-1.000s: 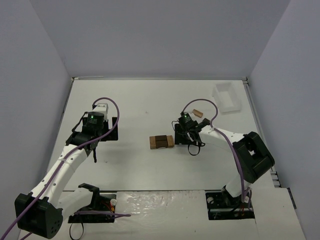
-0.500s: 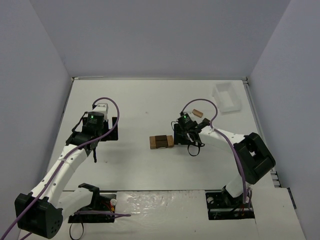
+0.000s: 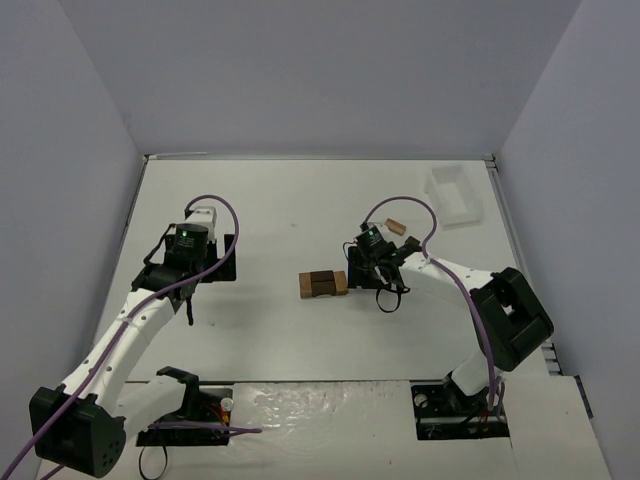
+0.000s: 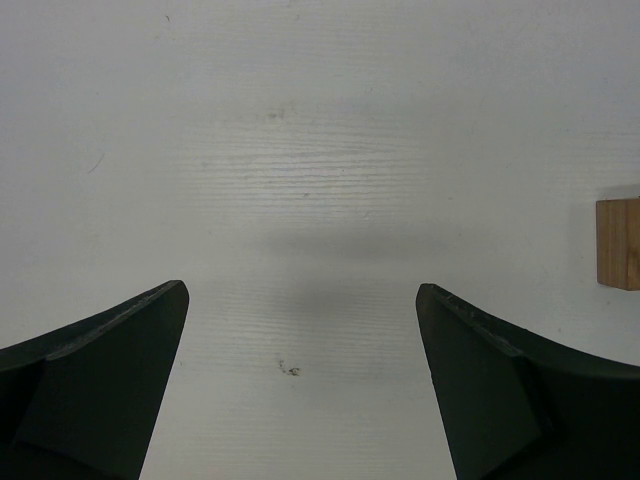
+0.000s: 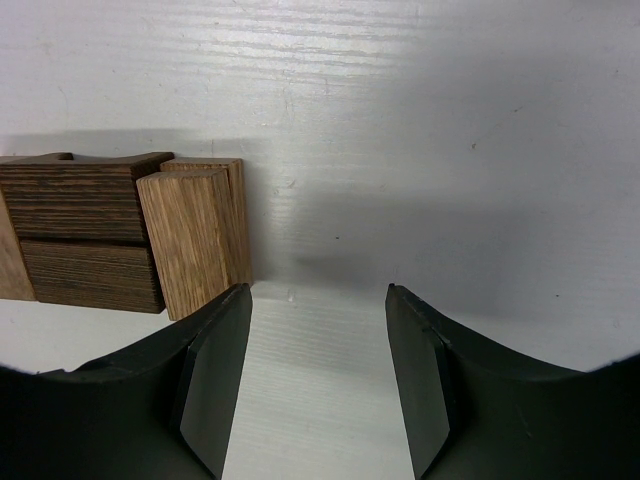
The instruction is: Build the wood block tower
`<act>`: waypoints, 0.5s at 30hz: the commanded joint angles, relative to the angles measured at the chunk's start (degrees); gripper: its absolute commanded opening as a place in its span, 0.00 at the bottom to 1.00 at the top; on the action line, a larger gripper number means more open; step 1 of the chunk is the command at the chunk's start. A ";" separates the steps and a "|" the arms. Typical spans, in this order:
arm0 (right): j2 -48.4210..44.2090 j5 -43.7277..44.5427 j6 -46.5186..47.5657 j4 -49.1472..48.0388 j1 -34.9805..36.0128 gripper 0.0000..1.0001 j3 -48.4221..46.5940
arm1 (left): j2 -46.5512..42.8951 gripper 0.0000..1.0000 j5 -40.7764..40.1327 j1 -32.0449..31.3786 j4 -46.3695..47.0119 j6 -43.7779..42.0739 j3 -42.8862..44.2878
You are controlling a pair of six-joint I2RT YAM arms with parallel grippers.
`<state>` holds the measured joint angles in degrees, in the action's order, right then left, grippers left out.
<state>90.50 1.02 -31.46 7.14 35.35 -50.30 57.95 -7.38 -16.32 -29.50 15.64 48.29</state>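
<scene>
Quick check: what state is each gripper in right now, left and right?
Left gripper: open wide, nothing between the fingers.
Right gripper: partly open, empty, right beside the wood block tower.

The wood block tower [image 5: 90,235] is grained matt wood, the table [image 5: 450,120] matt white and finely ridged.

Top camera looks down; right wrist camera closely shares the wood block tower [image 3: 322,283] [image 5: 100,235].
</scene>
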 commanded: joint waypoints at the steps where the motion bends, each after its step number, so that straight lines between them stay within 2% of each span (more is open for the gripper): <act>1: -1.90 0.13 -0.44 0.42 0.77 0.53 -0.94 | -0.38 0.97 -0.36 0.32 2.34 -0.35 1.80; 15: -2.07 0.12 -0.32 0.46 1.17 0.53 -1.25 | -0.52 0.97 -0.36 0.32 2.25 -0.35 1.80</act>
<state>90.50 0.60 -31.45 7.14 36.10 -50.30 57.95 -7.36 -16.32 -29.50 15.64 48.29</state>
